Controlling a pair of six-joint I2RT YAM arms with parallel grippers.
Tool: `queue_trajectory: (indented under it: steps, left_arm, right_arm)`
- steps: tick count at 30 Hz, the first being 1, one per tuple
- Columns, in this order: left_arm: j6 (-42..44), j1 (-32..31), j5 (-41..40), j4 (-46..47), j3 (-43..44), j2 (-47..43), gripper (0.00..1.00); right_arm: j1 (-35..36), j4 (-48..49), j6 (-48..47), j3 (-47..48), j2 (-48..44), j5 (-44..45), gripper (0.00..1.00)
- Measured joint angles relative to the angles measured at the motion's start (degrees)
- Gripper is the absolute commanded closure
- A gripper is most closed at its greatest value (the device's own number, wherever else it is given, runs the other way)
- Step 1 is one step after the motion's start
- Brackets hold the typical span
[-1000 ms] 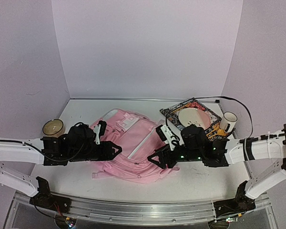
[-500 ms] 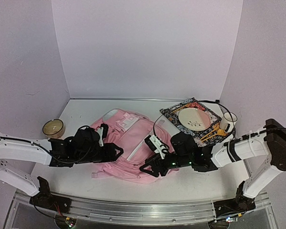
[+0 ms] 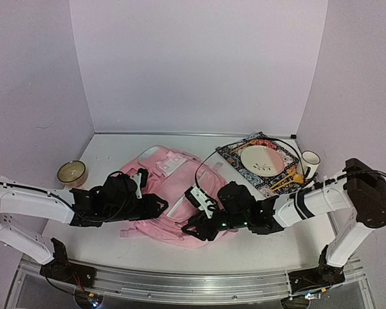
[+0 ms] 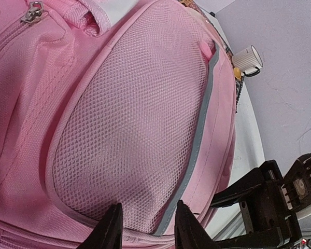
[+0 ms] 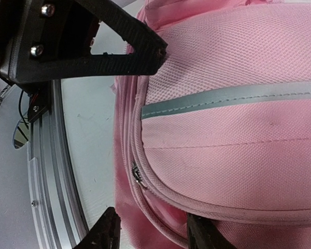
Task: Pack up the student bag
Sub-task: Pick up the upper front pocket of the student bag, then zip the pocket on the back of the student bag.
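Student bag (image 3: 170, 187) lies flat mid-bench (image 3: 109, 151), pink, between the two arms, its top toward the back wall. Left end effector (image 3: 159, 205) is low at the bag's near-left edge. In the left wrist view its fingers (image 4: 110, 228) are part-spread, straddling the seam and the gray strip (image 4: 199, 135) that borders the mesh panel (image 4: 129, 119); the fabric sits in the gap, no clear pinch. Right end effector (image 3: 193, 226) is at the bag's near-right edge. In the right wrist view its fingers (image 5: 108, 231) are also apart, with the piped zipper rim and a zipper pull (image 5: 139, 176) between them; can't tell if they touch the fabric. The two end effectors are close, facing each other across the bag's near part.

Off to the side:
- Bowl (image 3: 71, 171) at far left.
- Patterned mat (image 3: 235, 151) at back right with a plate (image 3: 262, 159) and yellow utensils (image 3: 289, 180) on it.
- White mug (image 3: 309, 161) at the mat's right edge.
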Motion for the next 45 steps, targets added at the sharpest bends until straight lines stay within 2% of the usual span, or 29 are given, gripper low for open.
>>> queue_trajectory:
  steps: [7,16,23,28,37,42,45]
  left_arm:
    - [-0.36,0.00,0.13,1.31,-0.75,0.11,0.66]
    - [-0.81,0.03,0.02,1.73,-1.30,0.02,0.65]
    - [-1.74,0.03,-1.26,-0.06,-2.22,-4.71,0.59]
    - [-3.03,0.04,-3.84,-3.30,-2.32,-8.87,0.53]
    - [-6.41,0.04,-4.40,-5.41,-4.18,-8.50,0.51]
    - [-7.22,0.04,-3.97,-3.45,-4.20,-4.81,0.56]
    - [-7.73,0.04,-3.82,-1.45,-4.19,-2.74,0.71]
  right_arm:
    - [2.14,-1.73,-2.10,1.12,0.71,7.71,0.78]
    - [4.73,-3.43,-5.30,5.14,3.94,12.93,0.99]
    - [5.95,-4.93,-6.20,5.45,3.07,14.47,1.00]
    - [6.55,-9.68,-5.54,6.28,0.68,14.96,1.00]
    - [7.64,-14.09,-3.12,8.03,-0.16,16.90,1.00]
    - [8.32,-15.89,-2.13,8.62,-0.47,18.19,1.00]
    - [8.60,-17.12,-1.80,8.68,-1.13,18.92,1.00]
